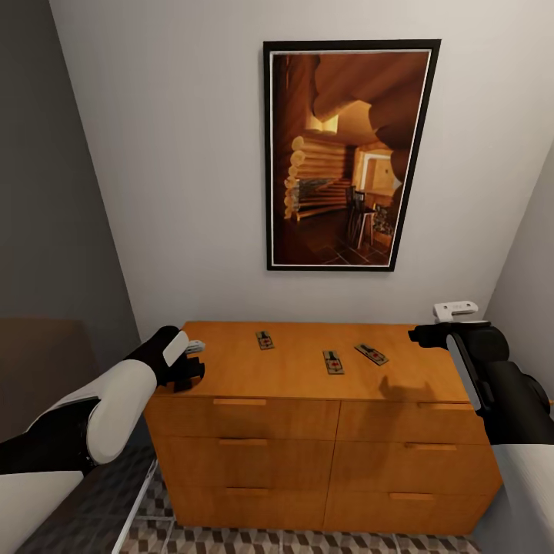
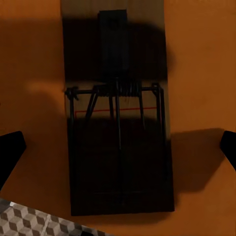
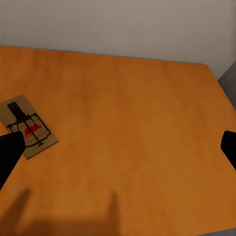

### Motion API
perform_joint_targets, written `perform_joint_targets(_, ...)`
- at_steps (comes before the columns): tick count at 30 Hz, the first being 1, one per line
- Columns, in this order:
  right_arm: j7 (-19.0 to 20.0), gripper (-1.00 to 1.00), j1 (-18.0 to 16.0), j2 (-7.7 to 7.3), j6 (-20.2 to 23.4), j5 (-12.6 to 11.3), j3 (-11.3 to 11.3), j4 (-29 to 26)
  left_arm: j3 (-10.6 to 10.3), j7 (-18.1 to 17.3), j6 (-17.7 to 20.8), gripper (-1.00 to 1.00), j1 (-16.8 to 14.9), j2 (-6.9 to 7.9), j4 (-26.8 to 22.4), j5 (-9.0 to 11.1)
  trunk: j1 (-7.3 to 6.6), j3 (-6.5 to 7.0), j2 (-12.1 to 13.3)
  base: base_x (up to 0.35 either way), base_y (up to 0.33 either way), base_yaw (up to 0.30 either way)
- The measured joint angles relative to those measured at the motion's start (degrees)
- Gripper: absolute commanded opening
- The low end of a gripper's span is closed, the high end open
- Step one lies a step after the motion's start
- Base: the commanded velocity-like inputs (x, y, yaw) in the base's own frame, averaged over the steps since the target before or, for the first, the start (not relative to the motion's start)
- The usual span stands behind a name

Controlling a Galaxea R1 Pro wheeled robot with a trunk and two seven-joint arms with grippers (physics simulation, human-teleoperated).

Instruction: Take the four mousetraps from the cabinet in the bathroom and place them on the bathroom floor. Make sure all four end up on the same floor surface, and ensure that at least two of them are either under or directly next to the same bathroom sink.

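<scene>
The orange-brown cabinet (image 1: 292,427) stands against the wall, and three mousetraps (image 1: 265,339) (image 1: 333,362) (image 1: 372,354) lie flat on its top. A fourth mousetrap (image 1: 195,346) lies at the top's left edge, hidden beneath my left gripper (image 1: 188,371). In the left wrist view that mousetrap (image 2: 118,147) lies in shadow directly below the open left gripper (image 2: 118,150), between its two fingertips (image 2: 10,153). My right gripper (image 1: 419,335) hovers open over the cabinet's right end. In its wrist view the right gripper (image 3: 118,150) is above bare wood, with one mousetrap (image 3: 27,127) off to the side.
A framed picture (image 1: 350,154) hangs on the wall above the cabinet. Side walls close in on both sides. Cube-patterned bathroom floor (image 1: 231,538) shows in front of the drawers and past the cabinet's edge (image 2: 39,223). A dark low surface (image 1: 35,362) lies to the left.
</scene>
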Motion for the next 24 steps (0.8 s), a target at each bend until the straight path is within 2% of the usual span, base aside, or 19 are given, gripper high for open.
perform_joint_targets(1, 0.00, 1.00, 0.00, 0.00, 0.00, 0.00, 0.00, 0.00, -0.01, 0.00, 0.00, 1.00, 0.00, 0.00, 0.00, 0.00, 0.00, 0.00, 0.00, 0.000, 0.000, 0.000)
perform_joint_targets(2, 0.00, 1.00, 0.00, 0.00, 0.00, 0.00, 0.00, 0.00, -0.01, 0.00, 0.00, -1.00, 0.00, 0.00, 0.00, 0.00, 0.00, 0.00, 0.00, 0.000, 0.000, 0.000)
perform_joint_targets(24, 0.00, 1.00, 0.00, 0.00, 0.00, 0.00, 0.00, 0.00, -0.15, 0.16, -0.09, -1.00, 0.01, -0.05, -0.01, 0.09, 0.00, 0.00, 0.00, 0.000, 0.000, 0.000)
